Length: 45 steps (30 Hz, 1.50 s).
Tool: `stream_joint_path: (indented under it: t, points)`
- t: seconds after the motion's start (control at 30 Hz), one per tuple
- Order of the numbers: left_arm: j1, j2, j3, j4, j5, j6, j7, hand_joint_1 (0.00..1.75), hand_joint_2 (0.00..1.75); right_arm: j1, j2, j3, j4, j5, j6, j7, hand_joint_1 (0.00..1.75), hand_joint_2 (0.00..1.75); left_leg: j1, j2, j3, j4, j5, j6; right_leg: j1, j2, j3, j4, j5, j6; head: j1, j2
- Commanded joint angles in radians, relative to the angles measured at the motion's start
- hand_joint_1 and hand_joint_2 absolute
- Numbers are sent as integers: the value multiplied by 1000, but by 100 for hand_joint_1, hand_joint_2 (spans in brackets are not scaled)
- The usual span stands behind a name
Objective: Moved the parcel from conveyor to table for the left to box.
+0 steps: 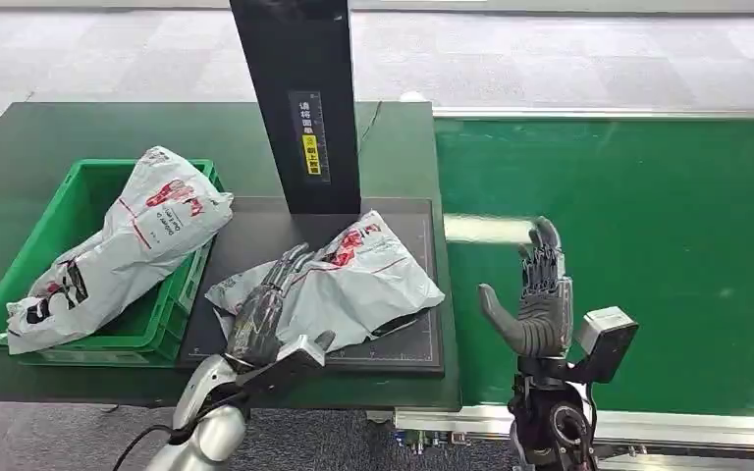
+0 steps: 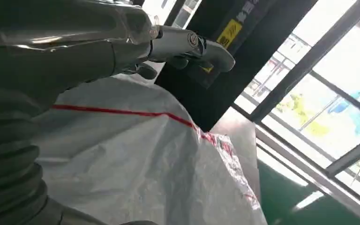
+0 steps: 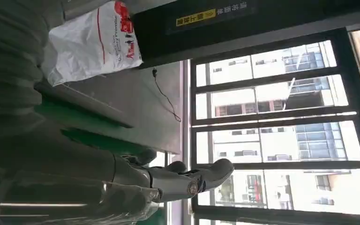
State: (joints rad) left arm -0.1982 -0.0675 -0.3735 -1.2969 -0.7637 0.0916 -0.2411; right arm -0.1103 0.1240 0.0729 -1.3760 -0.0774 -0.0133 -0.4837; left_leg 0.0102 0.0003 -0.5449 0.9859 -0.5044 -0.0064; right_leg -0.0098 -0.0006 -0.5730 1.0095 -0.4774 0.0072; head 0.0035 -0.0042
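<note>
Moving at the left part of the crumpled grey plastic mailer parcel [image 1: 339, 280], left hand [image 1: 267, 312], fingers extended, not yet gripping. Parcel lying on the black scale mat [image 1: 412, 348], right of the green plastic crate [image 1: 79, 196]. Hovering empty over the green conveyor belt [image 1: 648, 226], right hand [image 1: 535, 299], fingers spread wide.

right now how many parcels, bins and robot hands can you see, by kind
parcels: 2, one on the black mat, one in the bin
green bin: 1
robot hand: 2, left robot hand moving at the mat parcel, right robot hand open over the conveyor
total: 5
</note>
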Motion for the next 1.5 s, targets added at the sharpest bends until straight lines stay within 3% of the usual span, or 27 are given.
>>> stream_joint_path:
  t: [0.03,0.3,0.43,0.57,0.6,0.63,1.07,1.3,1.5]
  points:
    - [-89,25,-68,203,-1,5,2,0,175,-18,10,-36,43,-4,-1,5,0,175,0,-2,2,-2,1,0,0,-2,2,-2,1,0,0,0]
    - [-104,35,-86,231,-9,-29,30,0,175,-17,12,-39,43,-10,4,8,0,175,0,-1,1,-1,1,0,0,0,1,-1,1,0,0,0]
    - [-256,47,-142,568,-13,-49,34,0,175,-15,18,-56,11,-30,14,17,0,175,0,-3,1,-2,2,0,0,-3,2,-2,1,0,0,0]
    - [-322,66,-141,698,-12,-50,17,0,175,-4,23,-66,-18,-33,17,33,0,175,0,-2,1,-2,2,0,0,-2,1,-1,1,-1,0,0]
    - [-334,71,-140,713,-10,-50,11,152,175,0,24,-68,-24,-33,17,33,0,175,0,-1,1,-2,2,0,0,-1,2,-2,1,-1,0,0]
    - [-345,76,-141,724,-8,-51,0,175,175,2,24,-71,-30,-32,18,35,0,175,0,0,2,-3,2,0,0,0,2,-3,2,-1,1,0]
    - [-304,127,-140,560,46,-35,-37,175,175,28,19,-89,-73,-34,25,43,0,175,0,2,11,-2,2,0,0,2,11,-1,2,-1,0,0]
    - [-115,196,-14,22,229,64,-86,175,175,65,24,-106,-85,-32,22,44,0,175,1,3,9,0,0,0,1,3,9,0,1,-1,0,0]
    - [37,194,103,-389,362,52,-151,175,175,84,22,-128,-71,-27,9,28,0,175,1,2,2,1,0,0,1,2,2,1,0,0,0,0]
